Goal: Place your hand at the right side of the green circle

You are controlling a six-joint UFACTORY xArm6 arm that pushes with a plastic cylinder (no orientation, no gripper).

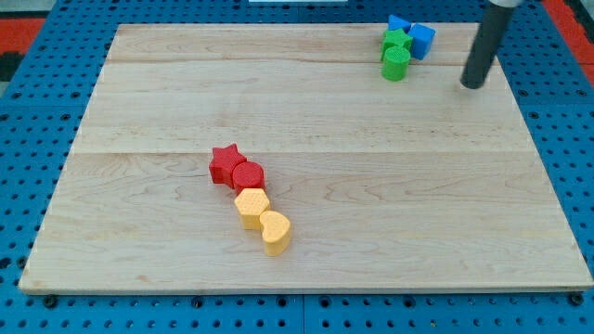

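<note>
The green circle (395, 65) stands near the view's top right on the wooden board (306, 148). Just above it sits another green block (396, 43), shape unclear, with a blue block (399, 23) behind it and a blue cube-like block (421, 39) at its right. My tip (473, 85) rests on the board to the right of the green circle and slightly lower, a clear gap away, touching no block.
A red star (225, 163), a red circle (248, 175), a yellow hexagon-like block (251, 206) and a yellow heart (276, 231) lie in a touching diagonal chain at the board's lower middle. A blue pegboard (37, 111) surrounds the board.
</note>
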